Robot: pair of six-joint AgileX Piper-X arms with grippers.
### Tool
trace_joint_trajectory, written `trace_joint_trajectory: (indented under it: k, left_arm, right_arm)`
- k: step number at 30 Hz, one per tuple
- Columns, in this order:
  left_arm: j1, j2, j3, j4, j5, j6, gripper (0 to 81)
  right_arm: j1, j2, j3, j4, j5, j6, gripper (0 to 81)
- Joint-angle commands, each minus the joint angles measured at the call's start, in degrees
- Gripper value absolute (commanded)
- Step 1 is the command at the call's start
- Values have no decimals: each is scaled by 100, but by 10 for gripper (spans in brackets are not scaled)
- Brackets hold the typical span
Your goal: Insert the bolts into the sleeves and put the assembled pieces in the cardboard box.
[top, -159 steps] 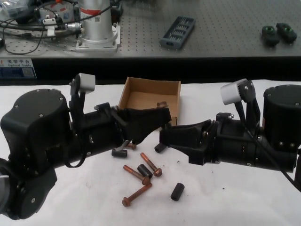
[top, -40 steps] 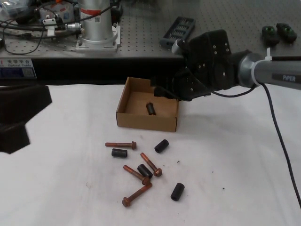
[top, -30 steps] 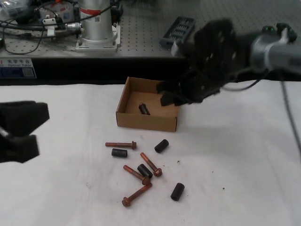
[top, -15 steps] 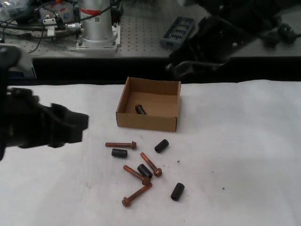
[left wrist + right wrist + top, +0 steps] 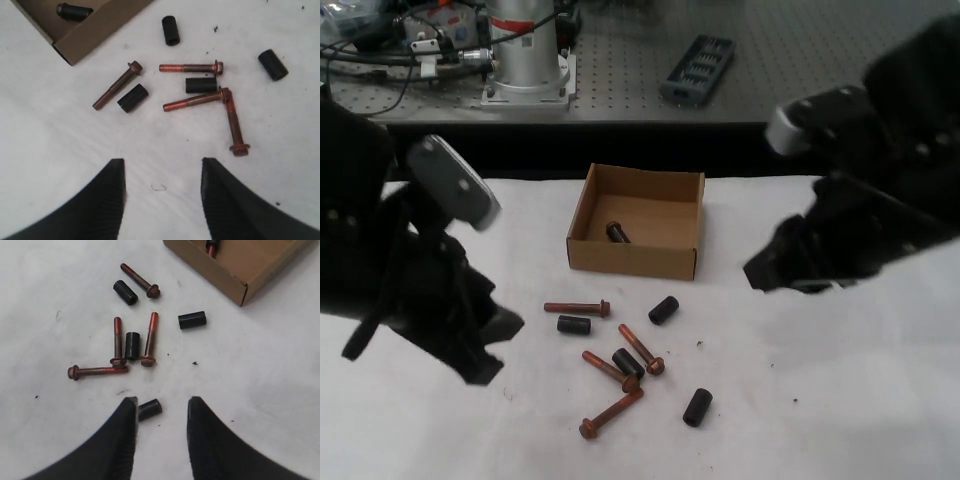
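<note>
Left claw (image 5: 162,170) and right claw (image 5: 161,407) released, empty. One assembled piece (image 5: 617,233) inside cardboard box (image 5: 633,262); loose bolts (image 5: 577,307) and sleeves (image 5: 663,310) near it.

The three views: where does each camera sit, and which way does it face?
High view: behind the arms, facing forward and down at cardboard box, bolts, sleeves; left arm, right arm show.
Left wrist view: on that wrist, facing down at the parts; open left gripper shows.
Right wrist view: likewise; open right gripper shows.
Wrist views share: the boxed assembled piece.
</note>
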Motion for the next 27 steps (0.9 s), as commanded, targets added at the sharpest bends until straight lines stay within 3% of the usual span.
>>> trace_joint_trajectory:
  k: [1, 9, 15, 27]
  left_arm:
    - [-35, 207, -113, 21, -110, 316, 346]
    - [-527, 648, -480, 21, -110, 480, 346]
    - [-893, 1084, -635, 21, -256, 930, 346]
    - [-903, 1319, -642, 64, -240, 647, 346]
  right_arm:
    - [1, -274, 250, -291, -159, 50, 256]
    - [1, -533, 1268, -1707, -430, 1074, 256]
    - [1, -533, 1276, -1838, -755, 1152, 256]
    - [1, -385, 1276, -1909, -494, 1152, 256]
